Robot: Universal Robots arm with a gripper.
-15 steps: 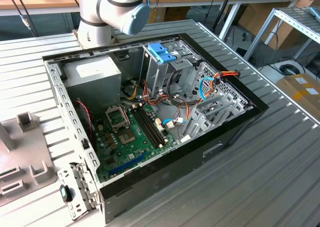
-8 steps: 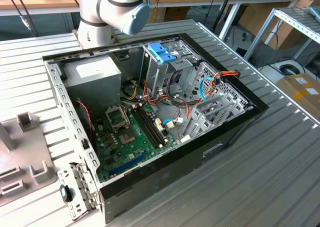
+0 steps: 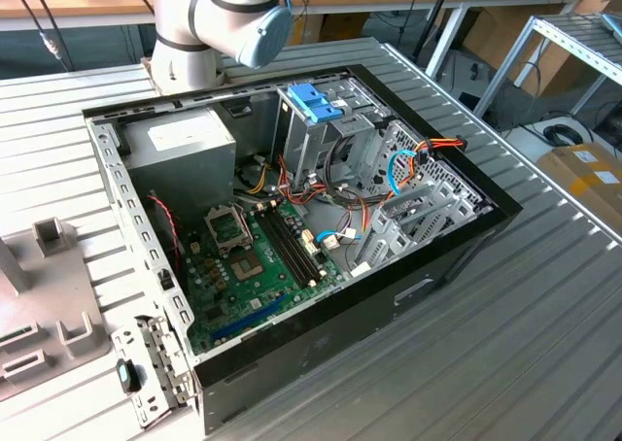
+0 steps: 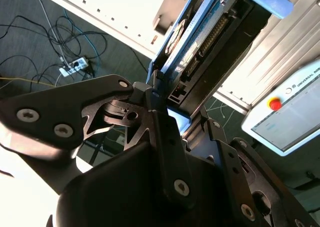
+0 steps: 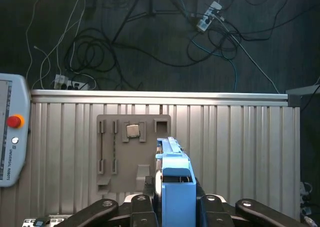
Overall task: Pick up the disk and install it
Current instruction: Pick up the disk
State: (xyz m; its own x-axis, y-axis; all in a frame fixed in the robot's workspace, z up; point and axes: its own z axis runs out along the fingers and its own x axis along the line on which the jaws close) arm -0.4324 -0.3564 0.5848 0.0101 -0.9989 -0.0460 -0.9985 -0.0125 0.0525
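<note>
In the first wrist view the disk (image 5: 174, 179) stands on edge between my gripper's black fingers (image 5: 141, 207), its blue carrier frame facing the camera. My gripper (image 5: 175, 207) is shut on it, held high above the ribbed table. The second wrist view shows the disk (image 4: 200, 42) from its connector side, with the silver body and the blue frame's corner beyond the finger linkages. In the exterior view the open computer case (image 3: 447, 256) lies on the table, and its tall metal drive cage (image 3: 311, 135) carries a blue clip on top.
Inside the case are a grey power-supply box (image 3: 180, 142), the green motherboard (image 3: 255, 266) and loose cables. A grey fixture plate (image 5: 132, 152) with a small chip lies on the table below the gripper. A teach pendant (image 5: 12, 137) sits at the table's side. The arm's lower joints (image 3: 219, 18) stand behind the case.
</note>
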